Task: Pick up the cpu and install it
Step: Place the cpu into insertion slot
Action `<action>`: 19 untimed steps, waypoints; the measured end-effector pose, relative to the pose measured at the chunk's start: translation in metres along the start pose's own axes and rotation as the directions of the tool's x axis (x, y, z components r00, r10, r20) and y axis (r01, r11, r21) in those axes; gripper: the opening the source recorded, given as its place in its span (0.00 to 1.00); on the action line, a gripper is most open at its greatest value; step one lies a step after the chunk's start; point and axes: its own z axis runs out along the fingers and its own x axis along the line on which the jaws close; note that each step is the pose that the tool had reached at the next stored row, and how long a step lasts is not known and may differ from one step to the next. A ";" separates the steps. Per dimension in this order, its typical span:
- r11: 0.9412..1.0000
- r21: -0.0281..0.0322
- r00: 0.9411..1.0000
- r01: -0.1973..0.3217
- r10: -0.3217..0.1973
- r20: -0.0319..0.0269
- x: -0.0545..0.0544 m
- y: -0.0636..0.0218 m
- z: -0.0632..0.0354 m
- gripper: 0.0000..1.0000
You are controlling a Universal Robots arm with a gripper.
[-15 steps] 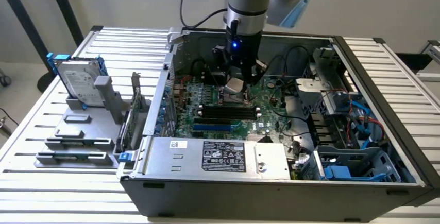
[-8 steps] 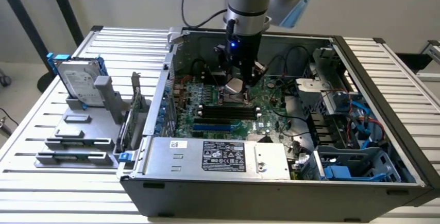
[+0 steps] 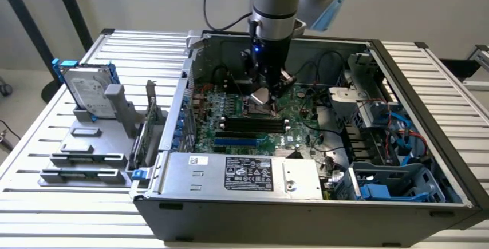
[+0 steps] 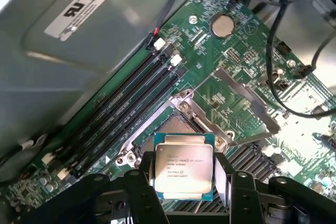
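cpu (image 4: 184, 167), Intel Xeon printed on top, pinched in the pincer (image 4: 185, 178), close to the motherboard socket (image 4: 178, 121)

Cpu (image 4: 184, 169) held over the socket

It is a small, flat, square chip with a silver-grey metal lid bearing lines of dark print and a thin green edge around it. I hold it by two opposite sides in my hand (image 4: 187, 184), lid up toward my wrist, roughly level, just above the open socket (image 4: 181, 124).
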 end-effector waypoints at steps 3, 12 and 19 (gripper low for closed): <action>0.998 -0.002 0.998 -0.056 0.056 0.003 0.000 -0.0001 0.0008 0.55; 0.980 -0.003 0.980 -0.197 0.197 0.007 0.000 -0.0001 0.0025 0.55; 0.954 -0.006 0.954 -0.301 0.301 0.011 0.000 -0.0002 0.0036 0.55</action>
